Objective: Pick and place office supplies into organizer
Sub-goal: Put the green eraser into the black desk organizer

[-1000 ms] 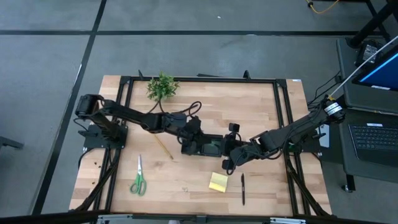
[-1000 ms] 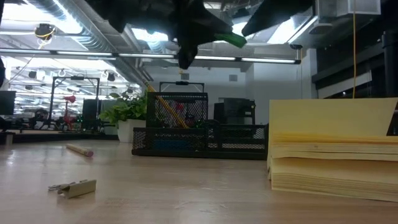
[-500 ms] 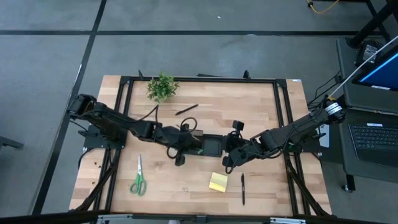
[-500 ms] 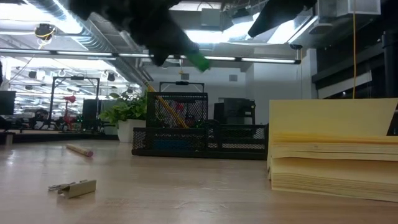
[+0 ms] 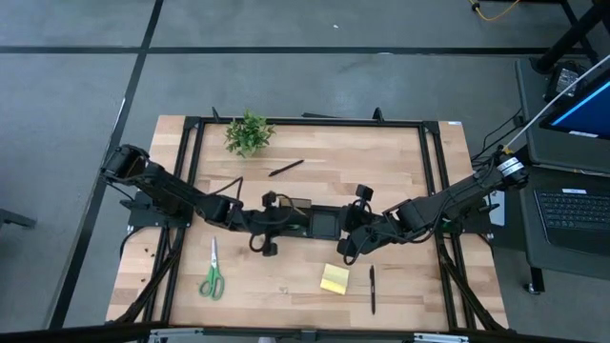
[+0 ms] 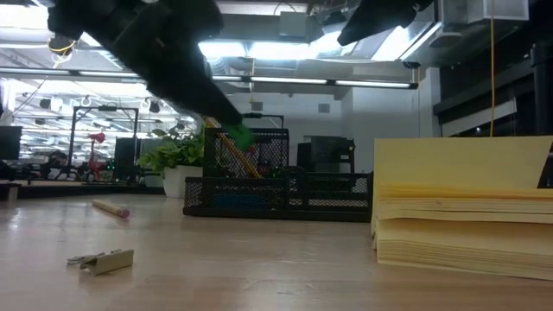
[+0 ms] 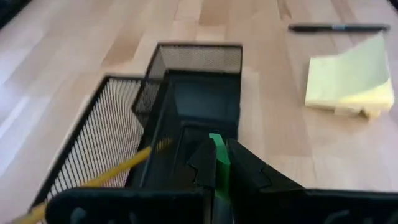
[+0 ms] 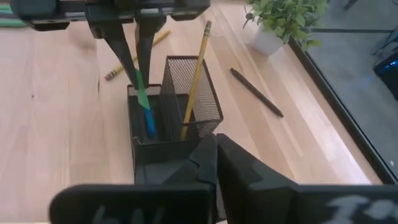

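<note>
A tiny green piece [image 7: 217, 151] is pinched between the closed fingers of the left gripper [image 8: 138, 59], which is held just above the organizer [image 5: 310, 220] at the table's middle. A pencil [image 8: 195, 78] is seen standing tilted in the organizer's taller section. The right gripper [image 5: 349, 250] is held beside the organizer's right end with its jaws pressed together, empty. The yellow sticky-note pad [image 5: 335, 279] is seen near the table's front edge.

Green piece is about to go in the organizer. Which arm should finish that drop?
Left. The left gripper already pinches the green piece directly over the organizer, tip above a low compartment. The right gripper sits at the organizer's other end, holding nothing visible.
</note>
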{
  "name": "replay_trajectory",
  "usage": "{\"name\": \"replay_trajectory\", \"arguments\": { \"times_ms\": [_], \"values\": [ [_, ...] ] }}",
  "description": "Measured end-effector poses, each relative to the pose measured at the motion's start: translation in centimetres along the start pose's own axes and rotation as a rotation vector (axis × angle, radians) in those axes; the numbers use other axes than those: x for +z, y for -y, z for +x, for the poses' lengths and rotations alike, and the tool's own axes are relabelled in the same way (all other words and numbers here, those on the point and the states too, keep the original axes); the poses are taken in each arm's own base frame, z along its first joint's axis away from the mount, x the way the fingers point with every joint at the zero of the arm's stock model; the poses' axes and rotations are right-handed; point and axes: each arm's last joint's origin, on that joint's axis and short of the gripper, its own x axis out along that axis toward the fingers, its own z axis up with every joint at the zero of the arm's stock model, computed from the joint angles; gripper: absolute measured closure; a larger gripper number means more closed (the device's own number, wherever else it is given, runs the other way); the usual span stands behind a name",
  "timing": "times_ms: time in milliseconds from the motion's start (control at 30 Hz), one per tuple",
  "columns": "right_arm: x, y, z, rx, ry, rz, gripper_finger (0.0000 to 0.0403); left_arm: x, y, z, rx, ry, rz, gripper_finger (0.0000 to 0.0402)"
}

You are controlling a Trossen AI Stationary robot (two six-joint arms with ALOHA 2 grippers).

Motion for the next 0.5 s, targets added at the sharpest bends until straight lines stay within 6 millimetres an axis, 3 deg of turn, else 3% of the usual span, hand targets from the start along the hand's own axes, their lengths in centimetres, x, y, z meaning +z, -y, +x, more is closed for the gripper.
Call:
{"name": "replay_trajectory", "arguments": {
  "times_ms": [500],
  "values": [
    [0.0,0.1,0.0,-0.023,0.010,0.003,0.0398,-1.8,-0.2,0.6,0.001,-0.059,0.038,0.0387]
  ]
}}
